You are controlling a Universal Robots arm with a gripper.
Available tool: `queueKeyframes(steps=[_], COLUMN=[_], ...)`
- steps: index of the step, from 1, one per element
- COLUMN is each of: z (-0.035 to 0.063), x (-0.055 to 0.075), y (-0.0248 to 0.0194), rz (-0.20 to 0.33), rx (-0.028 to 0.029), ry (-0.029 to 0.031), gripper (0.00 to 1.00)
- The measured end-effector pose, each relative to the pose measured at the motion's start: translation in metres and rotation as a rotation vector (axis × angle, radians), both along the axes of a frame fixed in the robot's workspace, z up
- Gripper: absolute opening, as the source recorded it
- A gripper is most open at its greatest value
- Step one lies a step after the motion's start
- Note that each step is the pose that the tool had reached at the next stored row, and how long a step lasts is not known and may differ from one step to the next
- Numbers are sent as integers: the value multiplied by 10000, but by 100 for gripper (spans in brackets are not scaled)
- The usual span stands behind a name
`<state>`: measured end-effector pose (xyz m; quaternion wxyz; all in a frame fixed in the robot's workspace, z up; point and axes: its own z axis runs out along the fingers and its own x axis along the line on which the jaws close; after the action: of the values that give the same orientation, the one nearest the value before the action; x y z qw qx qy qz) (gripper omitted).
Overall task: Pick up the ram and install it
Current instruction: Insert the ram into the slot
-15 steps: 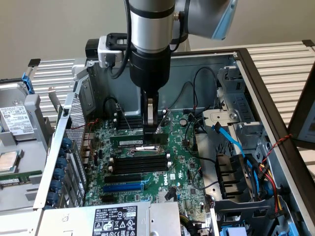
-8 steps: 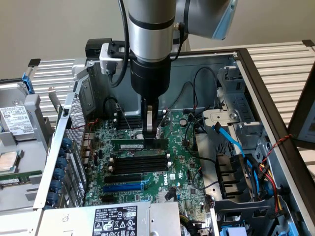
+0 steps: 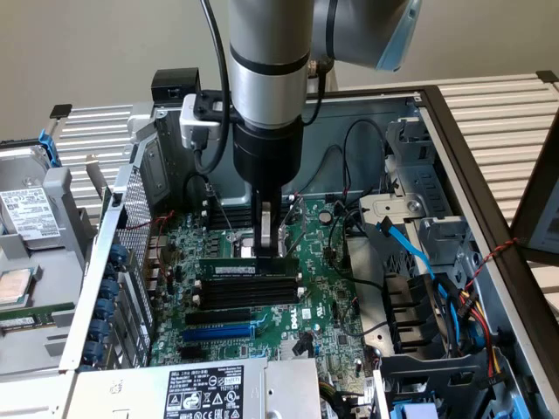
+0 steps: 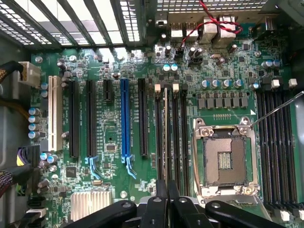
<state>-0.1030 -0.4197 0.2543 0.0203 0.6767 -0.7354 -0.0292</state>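
The ram [image 3: 247, 268] is a thin green stick with black chips. It stands on edge along the far side of the group of long black slots [image 3: 249, 295] on the motherboard. My gripper [image 3: 271, 251] comes straight down from the arm and is shut on the ram's upper edge, near its end on the exterior view's right. In the wrist view the ram [image 4: 165, 133] shows edge-on as a thin line among the black slots [image 4: 176, 137]. The black fingers of the gripper [image 4: 167, 192] pinch it. Whether it is seated in a slot I cannot tell.
A blue slot [image 3: 218, 332] [image 4: 124, 118] lies beside the black ones. The open CPU socket [image 4: 224, 159] is close to the ram. Blue and black cables [image 3: 406, 249] and a drive cage [image 3: 419, 323] crowd the exterior view's right. A loose hard drive [image 3: 31, 214] lies outside the case.
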Motion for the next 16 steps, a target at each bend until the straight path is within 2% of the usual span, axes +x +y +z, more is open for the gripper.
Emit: queueKeyframes(steps=[11, 16], z=[-196, -214], x=[-5, -7], y=[0, 0], rz=[82, 390], rx=[0, -2], ry=[-5, -14], gripper=[12, 12])
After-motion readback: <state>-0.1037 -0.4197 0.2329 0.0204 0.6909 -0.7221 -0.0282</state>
